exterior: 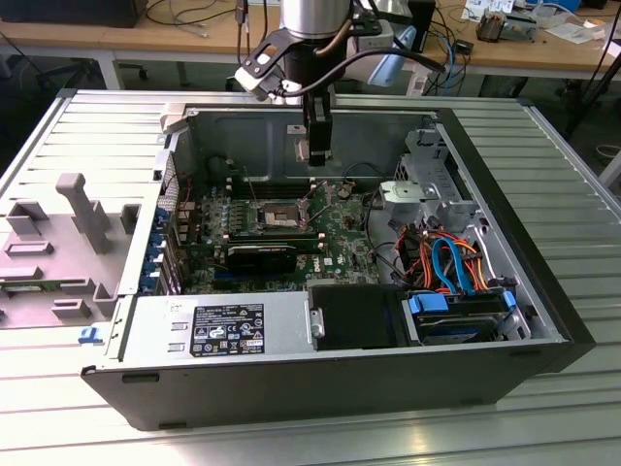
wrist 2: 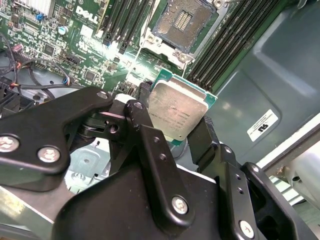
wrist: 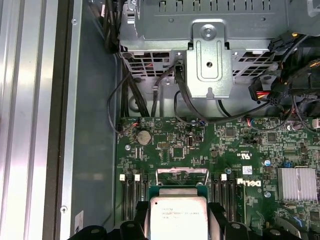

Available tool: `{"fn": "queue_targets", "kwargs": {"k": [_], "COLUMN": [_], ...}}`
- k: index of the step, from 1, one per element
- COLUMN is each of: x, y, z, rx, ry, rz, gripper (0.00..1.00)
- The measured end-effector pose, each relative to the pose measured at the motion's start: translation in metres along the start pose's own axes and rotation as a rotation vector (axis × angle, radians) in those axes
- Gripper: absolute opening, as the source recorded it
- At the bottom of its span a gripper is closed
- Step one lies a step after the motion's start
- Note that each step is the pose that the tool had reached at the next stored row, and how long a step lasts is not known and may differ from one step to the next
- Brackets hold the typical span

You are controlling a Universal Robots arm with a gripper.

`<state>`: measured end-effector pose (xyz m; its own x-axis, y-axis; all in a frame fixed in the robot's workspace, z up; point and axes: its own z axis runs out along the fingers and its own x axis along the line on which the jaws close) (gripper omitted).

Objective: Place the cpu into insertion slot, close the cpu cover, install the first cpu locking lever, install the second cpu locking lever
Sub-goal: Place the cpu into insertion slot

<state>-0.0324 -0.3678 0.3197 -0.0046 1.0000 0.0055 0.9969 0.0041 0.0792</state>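
Note:
My gripper point(wrist 2: 176, 111) is shut on the cpu point(wrist 2: 175, 100), a flat silver chip on a green base pinched by its edges between two black fingers point(wrist 2: 204, 136). In the exterior view the gripper point(exterior: 315, 153) hangs inside the open computer case, above and just behind the insertion slot point(exterior: 279, 215). The slot point(wrist 2: 184, 22) lies bare, its dark gold-tinted centre showing, with the cpu held a short way off it. In the first wrist view the cpu point(wrist: 179, 222) hides the slot, and the silver cpu cover point(wrist: 182, 174) appears raised just past it.
Black memory slots point(wrist 2: 227, 42) flank the socket on both sides. A black graphics card point(exterior: 262, 257) lies in front of it. A silver drive cage point(exterior: 427, 189), orange and blue cables point(exterior: 451, 257) and the power supply point(exterior: 218, 330) crowd the case.

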Motion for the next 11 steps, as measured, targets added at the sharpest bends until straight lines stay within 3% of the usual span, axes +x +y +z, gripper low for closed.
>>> {"fn": "queue_targets", "kwargs": {"k": [11], "x": [-0.0019], "y": [-0.0005], "z": [0.0009], "rx": [0.0000], "ry": [0.0002], "rz": [0.000], "gripper": [0.55]}}
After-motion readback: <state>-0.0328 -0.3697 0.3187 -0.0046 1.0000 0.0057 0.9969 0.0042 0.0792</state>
